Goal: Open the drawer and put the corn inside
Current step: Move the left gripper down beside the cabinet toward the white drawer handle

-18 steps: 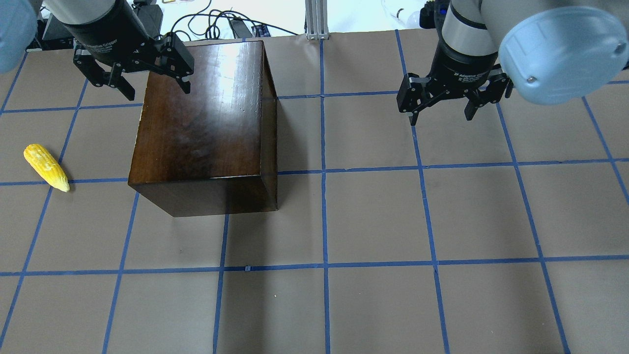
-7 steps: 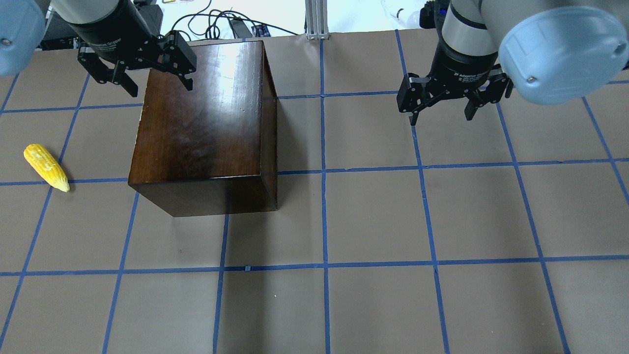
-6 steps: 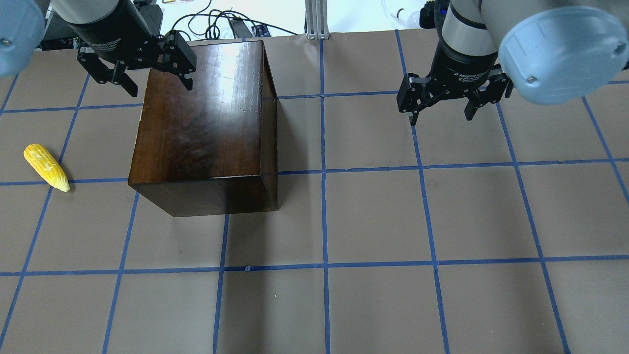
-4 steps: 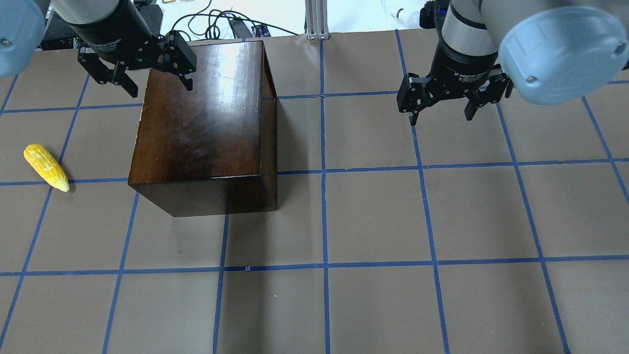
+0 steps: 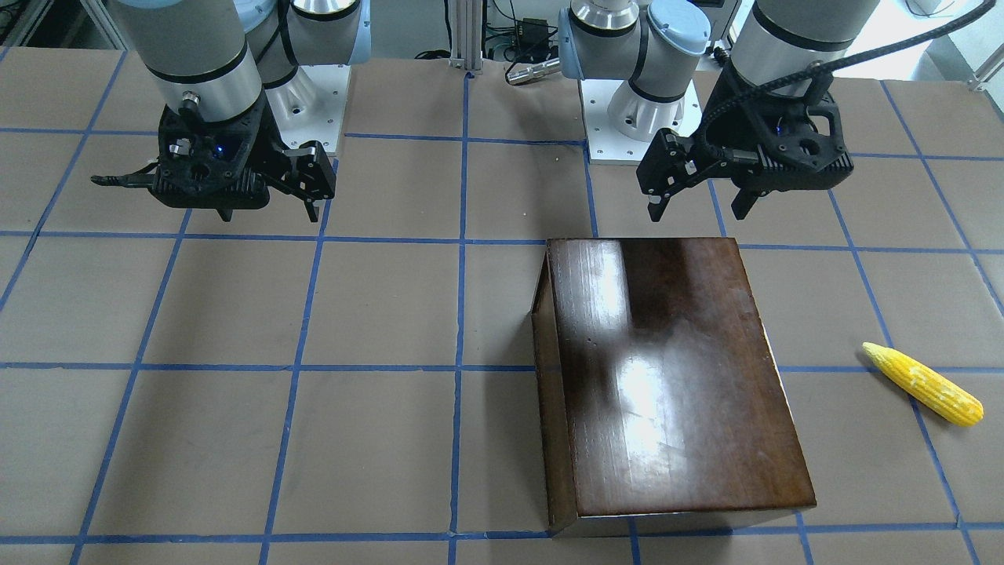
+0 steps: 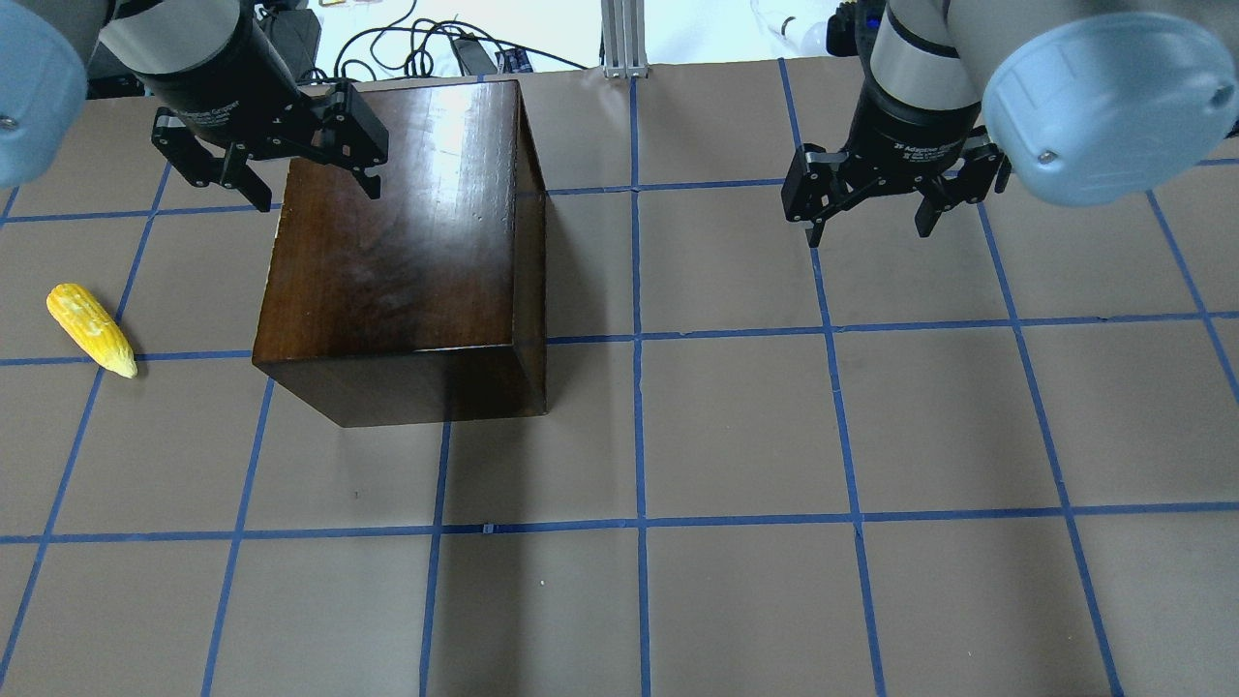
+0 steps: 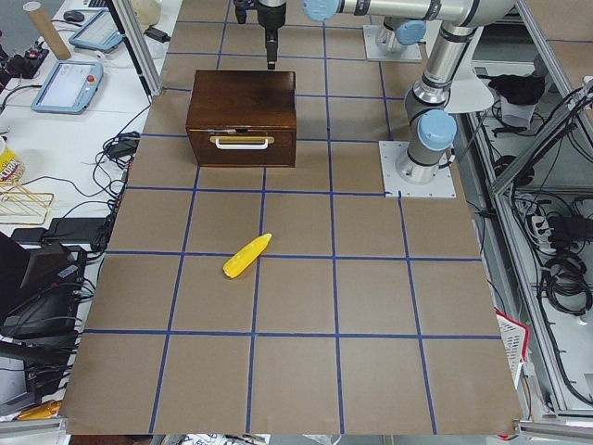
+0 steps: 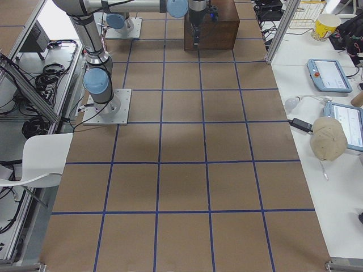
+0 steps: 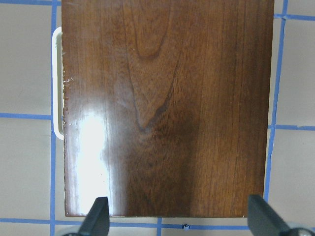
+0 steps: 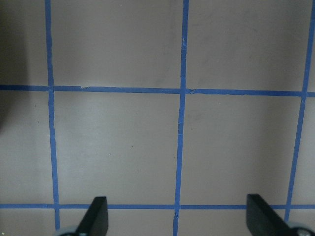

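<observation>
The dark-brown wooden box [image 6: 397, 242] stands on the table's left half. Its drawer is shut. The drawer front with a white handle [image 7: 243, 142] faces the table's left end; the handle also shows in the left wrist view [image 9: 56, 78]. The yellow corn [image 6: 92, 329] lies on the table left of the box, apart from it, and shows in the front view [image 5: 924, 384]. My left gripper [image 6: 317, 194] is open and empty above the box's edge nearest the robot bases. My right gripper [image 6: 869, 232] is open and empty above bare table on the right.
The brown table cover [image 6: 736, 426] carries a grid of blue tape lines. Cables and an aluminium post [image 6: 624, 39] lie beyond the table edge in the overhead view. The robot bases [image 5: 314, 102] are mounted on the table behind the grippers.
My left gripper has shifted slightly over the box's robot-side edge and stayed open. The right gripper, the box and the corn have not moved.
</observation>
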